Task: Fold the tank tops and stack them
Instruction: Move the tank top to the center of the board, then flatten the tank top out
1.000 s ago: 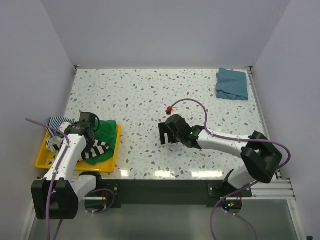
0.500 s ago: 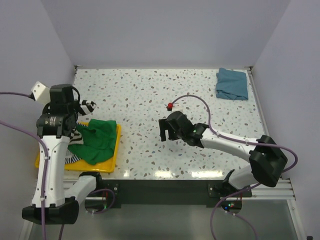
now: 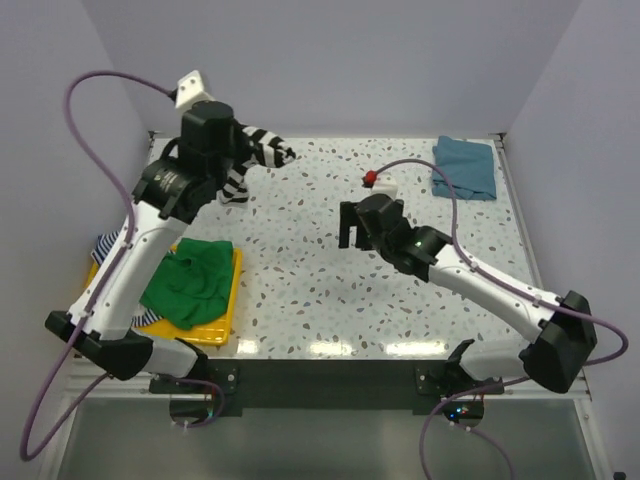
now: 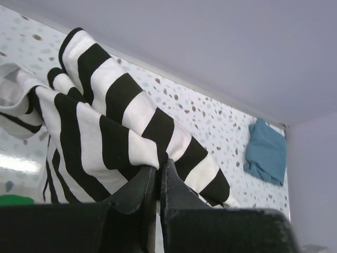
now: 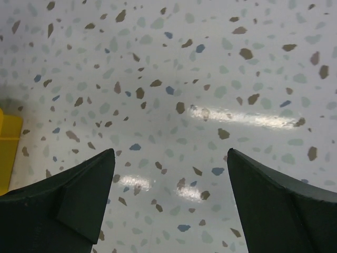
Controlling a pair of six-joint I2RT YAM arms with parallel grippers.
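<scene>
My left gripper [image 3: 240, 152] is shut on the black-and-white striped tank top [image 3: 258, 155] and holds it high above the table's far left; in the left wrist view the cloth [image 4: 100, 121] bunches over the closed fingertips [image 4: 150, 179]. My right gripper [image 3: 350, 224] is open and empty above the table's middle; its fingers [image 5: 68, 205] stand wide apart over bare speckled table. A folded teal-blue tank top [image 3: 465, 167] lies at the far right corner, also in the left wrist view [image 4: 267, 152]. A green tank top [image 3: 192, 282] and a thin blue-striped one [image 3: 112, 243] lie in the yellow tray [image 3: 228, 318].
The yellow tray sits at the near left edge of the table, its corner showing in the right wrist view [image 5: 7, 147]. White walls close in the table at the back and both sides. Purple cables loop above both arms.
My left gripper has lifted the black-and-white striped top out of the tray, rising and swinging toward the far middle-left. My right gripper has moved farther from the base, staying open.
</scene>
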